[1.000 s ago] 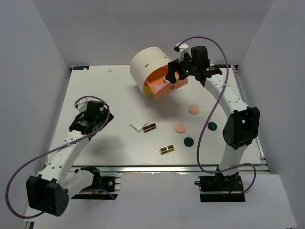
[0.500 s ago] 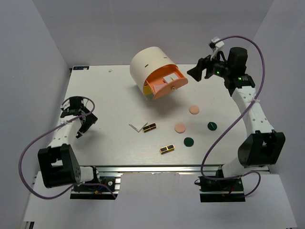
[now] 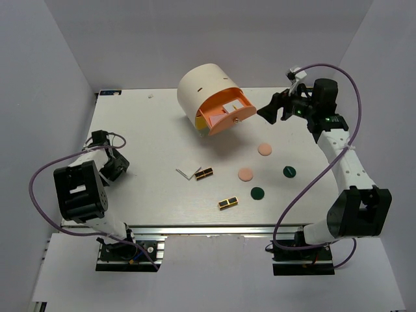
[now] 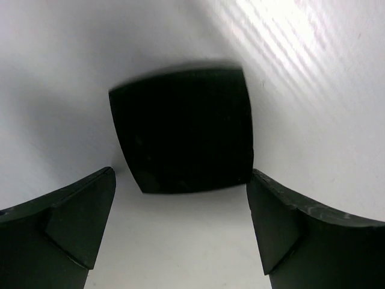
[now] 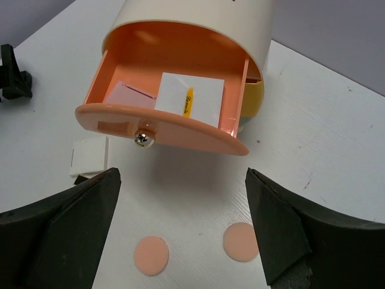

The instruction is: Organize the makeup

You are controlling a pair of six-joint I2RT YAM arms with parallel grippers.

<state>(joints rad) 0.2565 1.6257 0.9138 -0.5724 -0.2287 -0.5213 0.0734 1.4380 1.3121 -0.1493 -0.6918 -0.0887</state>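
The makeup lies mid-table: two peach-pink discs (image 3: 264,149) (image 3: 245,174), two dark green discs (image 3: 289,171) (image 3: 257,193), two black-and-gold palettes (image 3: 205,173) (image 3: 227,203) and a small white square block. In the right wrist view, the open orange drawer (image 5: 162,123) holds a pink square pad (image 5: 129,93) and a white card (image 5: 191,99). My right gripper (image 3: 270,112) (image 5: 182,174) hovers open just right of the drawer, holding nothing. At the left edge, my left gripper (image 3: 110,166) (image 4: 180,174) is open and low over the table, with a black square shape (image 4: 183,129) ahead of it.
The big cream cylinder (image 3: 203,88) stands at the back centre with its drawer pulled out toward the right front. A small white block (image 5: 89,156) sits under the drawer's left end. The left arm is folded tight near the table's left edge.
My right gripper has pulled back from the drawer to the right, leaving it open. The left arm has swung left and folded down by the table's left edge.
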